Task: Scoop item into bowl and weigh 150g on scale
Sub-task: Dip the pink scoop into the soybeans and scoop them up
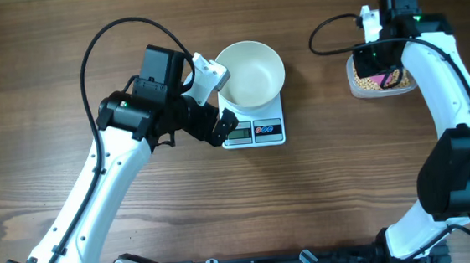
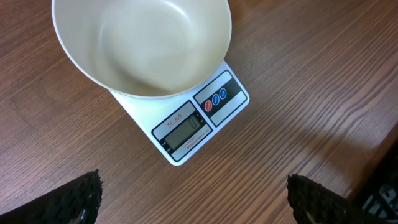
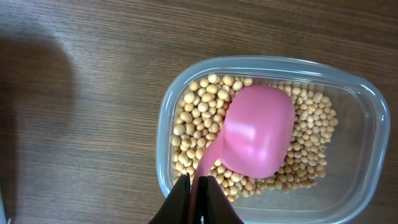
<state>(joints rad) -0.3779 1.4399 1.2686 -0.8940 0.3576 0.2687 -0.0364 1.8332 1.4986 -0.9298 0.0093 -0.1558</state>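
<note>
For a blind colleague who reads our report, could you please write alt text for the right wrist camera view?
A pink scoop lies on tan-yellow beans in a clear plastic tub, its handle gripped by the right end effector, shut, at the bottom edge. The tub stands on a wooden table.

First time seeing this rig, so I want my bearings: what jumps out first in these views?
The pink scoop rests on tan beans in the clear tub at the table's right, its handle pinched by the right gripper. Mid-table, the empty white bowl sits on the scale, the open left gripper hovering just left of it.
</note>
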